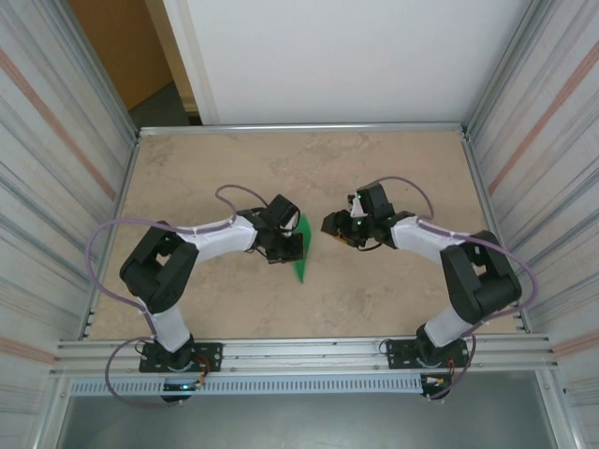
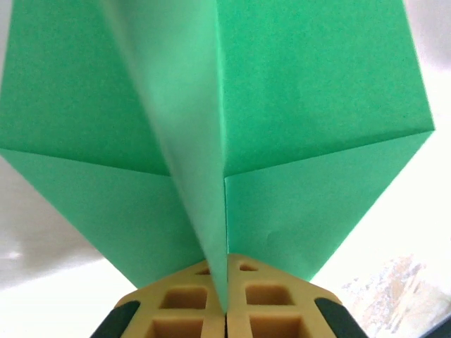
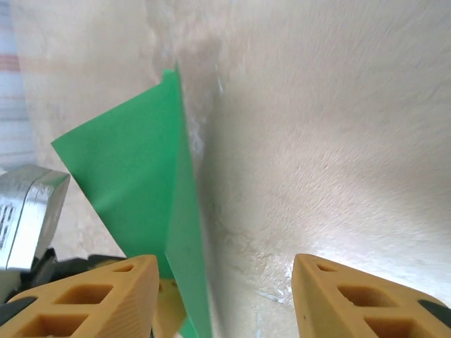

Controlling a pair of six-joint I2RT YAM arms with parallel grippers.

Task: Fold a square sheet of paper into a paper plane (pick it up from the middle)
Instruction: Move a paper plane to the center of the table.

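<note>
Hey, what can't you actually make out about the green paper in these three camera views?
- Top external view: the folded green paper is tiny and partly behind the left gripper, so its creases are unreadable.
- Left wrist view: the paper's upper part runs off the top edge, and its clamped edge is hidden between the fingers.
- Right wrist view: the paper's lower end disappears behind one finger of the right gripper and the bottom edge.

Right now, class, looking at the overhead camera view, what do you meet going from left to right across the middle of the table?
left arm → left gripper → folded green paper → right gripper → right arm
</note>
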